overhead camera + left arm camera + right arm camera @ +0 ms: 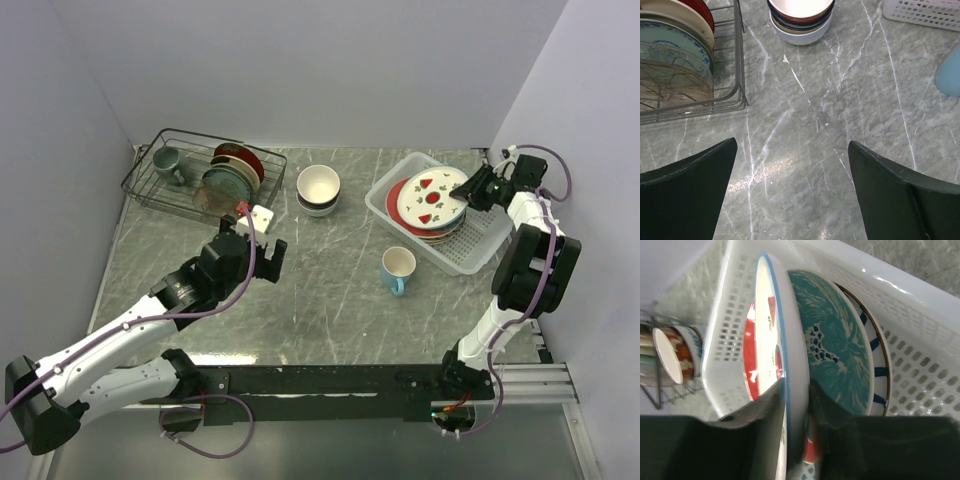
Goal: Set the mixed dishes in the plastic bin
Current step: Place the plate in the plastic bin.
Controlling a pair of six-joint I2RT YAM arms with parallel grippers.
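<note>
The white plastic bin (478,252) sits at the right and holds a stack of plates. The white plate with red fruit marks (430,197) lies on top, tilted over a red plate (398,197). My right gripper (466,190) is opening around the far rim of this plate. The right wrist view shows its blue-edged rim (792,365) between my fingers, with a teal-patterned plate (840,350) and a navy-striped plate (879,374) behind it inside the bin (920,325). Stacked cream-and-dark bowls (318,188) and a light blue mug (398,270) stand on the table. My left gripper (255,245) is open and empty above the table.
A black wire rack (150,185) at the back left holds a grey-green mug (167,160) and upright plates (228,178). The left wrist view shows the rack (737,75), the bowls (801,17), the bin corner (925,12) and the mug (949,70). Walls close in on both sides.
</note>
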